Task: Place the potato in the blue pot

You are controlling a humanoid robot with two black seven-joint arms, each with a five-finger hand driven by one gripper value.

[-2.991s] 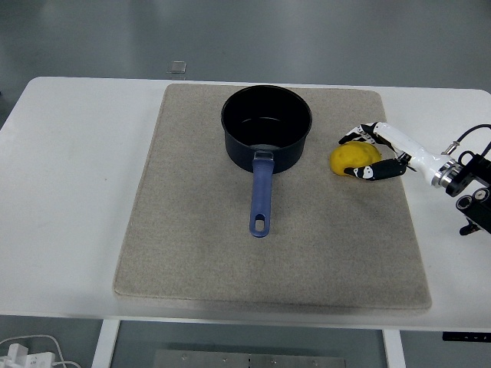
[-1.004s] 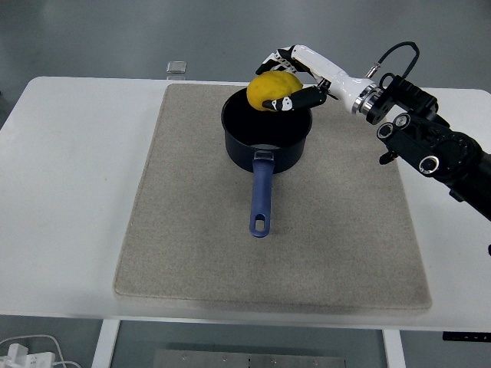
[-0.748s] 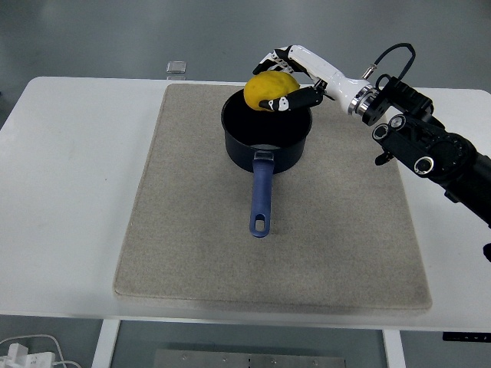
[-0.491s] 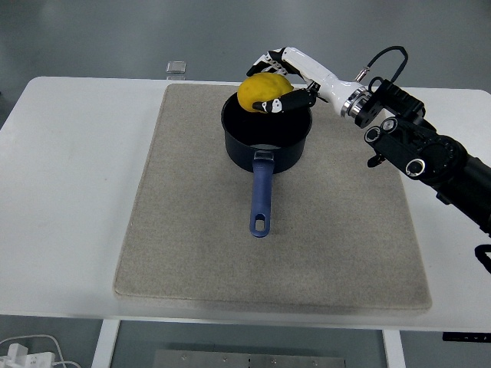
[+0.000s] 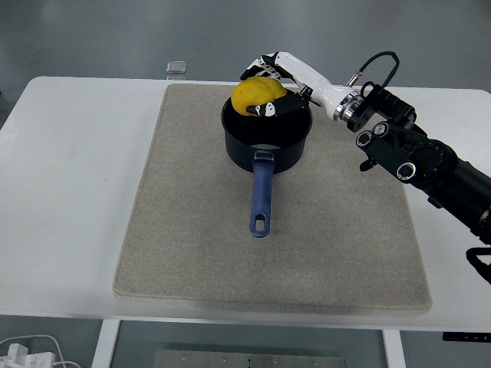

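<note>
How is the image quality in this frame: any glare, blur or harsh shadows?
Head view: even, soft lighting with only faint shadows under the blue pot; its dark interior shows a dull sheen but no strong glare. The right hand and the potato it grips look sharp, without motion blur; the beige mat keeps visible texture.

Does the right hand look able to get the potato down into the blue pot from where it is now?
Probably yes. The right hand grips the potato over the far left part of the blue pot, whose mouth is open with nothing visible inside. The handle points toward the near edge, away from the arm.
</note>
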